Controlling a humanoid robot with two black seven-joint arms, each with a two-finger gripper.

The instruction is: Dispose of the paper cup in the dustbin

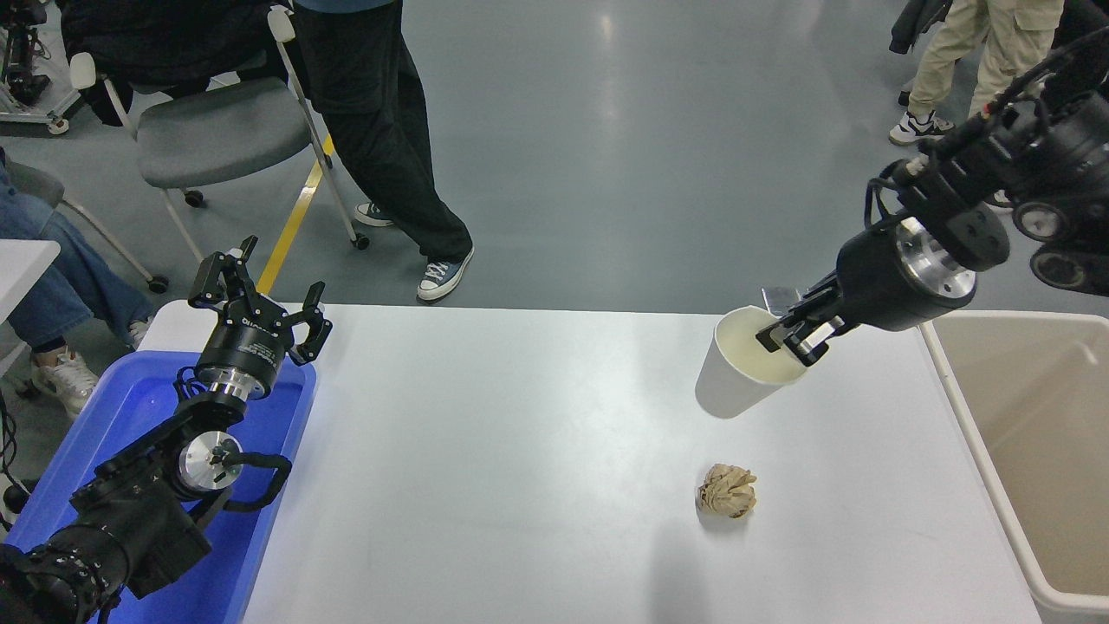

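Note:
The white paper cup (736,373) hangs tilted above the table's right half, its cream inside facing up and right. My right gripper (793,334) is shut on the cup's rim, one finger inside and one outside, and holds it clear of the table. The beige dustbin (979,451) stands at the table's right edge, just right of the cup, and looks empty in the part that shows. My left gripper (260,299) is open and parked at the lower left, above the blue tray.
A crumpled brown paper ball (727,490) lies on the white table (520,451) below the cup. A blue plastic tray (139,407) sits at the left edge. A person (381,130) stands beyond the far side next to a grey chair (217,130); another person stands at the top right.

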